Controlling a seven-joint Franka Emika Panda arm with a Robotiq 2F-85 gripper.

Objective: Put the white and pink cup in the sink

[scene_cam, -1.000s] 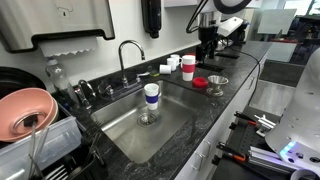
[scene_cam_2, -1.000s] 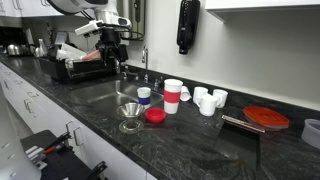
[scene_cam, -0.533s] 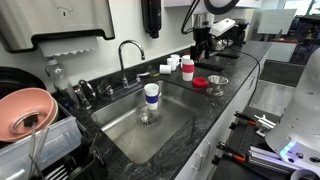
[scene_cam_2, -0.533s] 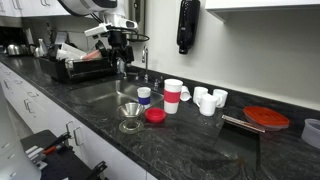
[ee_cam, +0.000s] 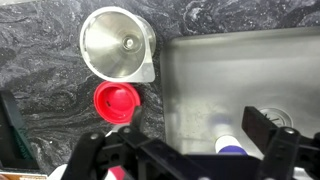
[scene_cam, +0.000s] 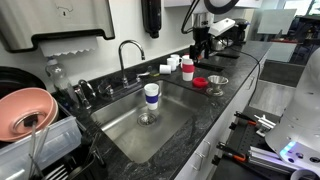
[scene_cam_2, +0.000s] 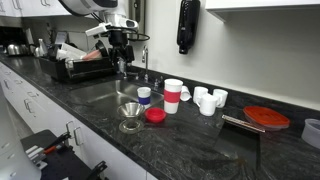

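White and pink cup (scene_cam: 188, 68) stands upright on the dark countertop (scene_cam: 235, 95) in an exterior view, just past the end of the sink (scene_cam: 150, 138) and outside it. A red lid (scene_cam: 200, 82) and a metal funnel (scene_cam: 217, 84) lie near it, and small white cups (scene_cam: 170, 65) stand behind. The gripper (scene_cam: 203, 50) hangs above the edge of the sink without touching the white and pink cup. Inside the sink a blue-banded cup (scene_cam: 151, 97) stands upright near the drain, with the faucet (scene_cam: 130, 52) arching behind. A pink bowl (scene_cam: 25, 112) sits in the rack at the far end.

In an exterior view the cup (scene_cam_2: 173, 96) stands between the blue-banded cup (scene_cam_2: 144, 97) and the small white cups (scene_cam_2: 206, 100); the funnel (scene_cam_2: 131, 110) and red lid (scene_cam_2: 155, 115) lie in front. The gripper (scene_cam_2: 121, 52) is high above the sink (scene_cam_2: 95, 92).

The wrist view looks straight down: the funnel (ee_cam: 115, 45), mouth up and empty, the red lid (ee_cam: 116, 100) beneath it, and the sink (ee_cam: 220, 70) beside them with the blue-banded cup's top (ee_cam: 232, 146) at the lower edge. The gripper (ee_cam: 180, 152) has its fingers (ee_cam: 85, 155) spread wide, grasping nothing.
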